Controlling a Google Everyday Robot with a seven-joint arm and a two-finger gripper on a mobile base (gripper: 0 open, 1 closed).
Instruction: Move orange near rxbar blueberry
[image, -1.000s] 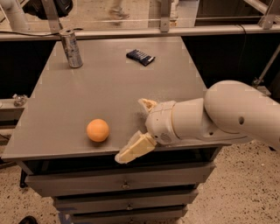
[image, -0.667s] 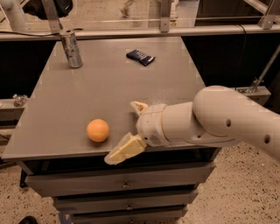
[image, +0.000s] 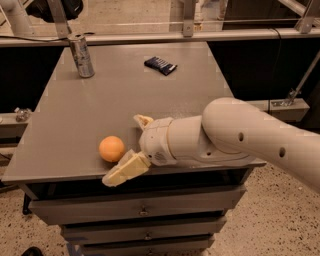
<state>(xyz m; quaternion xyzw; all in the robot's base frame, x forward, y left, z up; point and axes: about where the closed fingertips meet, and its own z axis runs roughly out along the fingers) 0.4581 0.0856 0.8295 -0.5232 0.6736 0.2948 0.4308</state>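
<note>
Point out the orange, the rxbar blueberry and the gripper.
orange (image: 111, 148): camera view, middle of the fruit.
rxbar blueberry (image: 160, 65): camera view, middle of the wrapper.
gripper (image: 121, 150): camera view, midway between fingertips, by the orange.

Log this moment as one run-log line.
gripper: open, beside orange, front of table | rxbar blueberry: far side, apart from orange | silver can: far corner

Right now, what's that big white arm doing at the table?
The robot arm holds its open gripper right beside the orange near the table's front edge, not closed on it. The rxbar blueberry, where the orange should go, lies far back, to the right of a silver can.
</note>
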